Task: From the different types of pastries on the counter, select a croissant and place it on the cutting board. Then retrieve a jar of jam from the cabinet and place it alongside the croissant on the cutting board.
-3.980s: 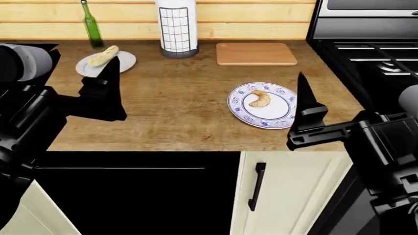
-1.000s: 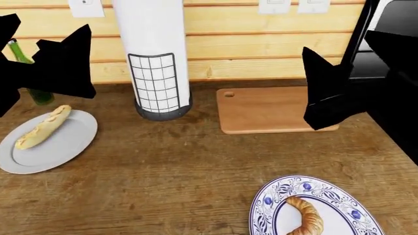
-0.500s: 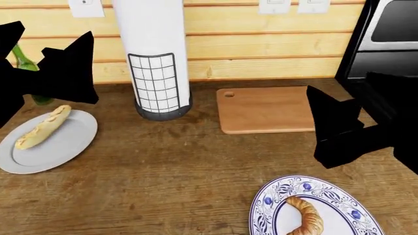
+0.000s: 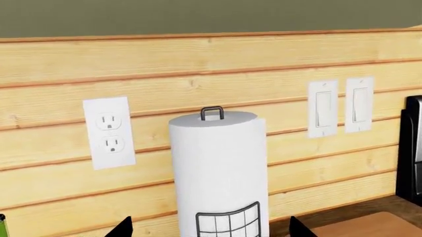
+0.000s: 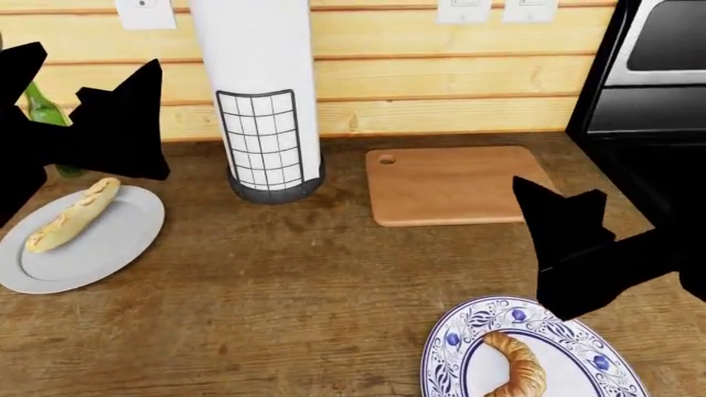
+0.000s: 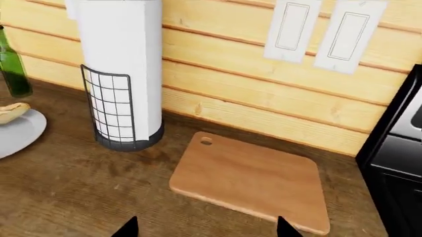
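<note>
The right pincer (image 5: pixel 557 217) is held spread and empty above the counter (image 5: pixel 276 281). The croissant (image 5: pixel 518 364) lies just below and in front of it on a patterned plate (image 5: pixel 447 351), the cutting board (image 5: pixel 447 184) just behind. If the descent is misjudged, the plate rim could be struck and the croissant pushed aside.

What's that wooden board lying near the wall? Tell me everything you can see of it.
The cutting board is a light-brown wooden rectangle with rounded corners and a small round hole near one corner, the one toward the paper towel holder. It lies flat on the dark wood-grain counter, close to the plank wall and beside the stove. Nothing rests on it, and neither gripper touches it. The right wrist view shows its smooth, plain top and thin edge.
</note>
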